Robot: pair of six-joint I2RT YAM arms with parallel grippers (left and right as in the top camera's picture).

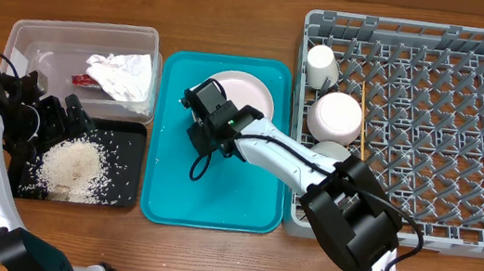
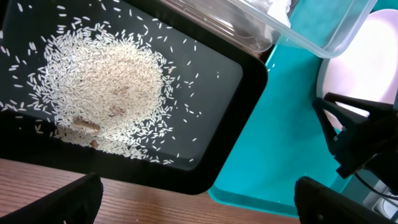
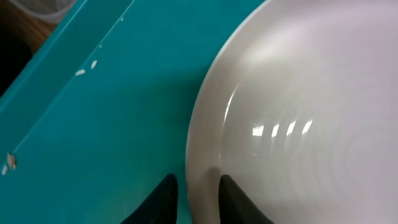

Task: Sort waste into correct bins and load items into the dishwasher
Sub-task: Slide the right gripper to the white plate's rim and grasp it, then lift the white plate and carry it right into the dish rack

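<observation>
The pale pink-white plate [image 1: 252, 95] lies at the back of the teal tray [image 1: 215, 198]. My right gripper [image 1: 207, 101] is at its left rim. In the right wrist view the fingers [image 3: 198, 186] are part open at the plate [image 3: 298, 112], one on each side of the rim. My left gripper [image 1: 66, 117] is open and empty over the black tray [image 1: 122, 190], which holds a heap of rice [image 1: 74, 168]. The clear tub [image 1: 49, 35] holds the white napkin [image 1: 123, 75] and the red wrapper [image 1: 85, 80]. The grey dish rack [image 1: 448, 135] holds the cup [image 1: 320, 66], two bowls [image 1: 335, 116] [image 1: 329, 151] and a chopstick [image 1: 361, 137].
In the left wrist view my open fingers [image 2: 196, 199] hang over bare wood at the front corner of the black tray [image 2: 217, 124], with the rice [image 2: 102, 87], tub [image 2: 323, 43], teal tray [image 2: 280, 143] and plate [image 2: 360, 68] beyond. A few rice grains lie on the teal tray [image 3: 106, 124].
</observation>
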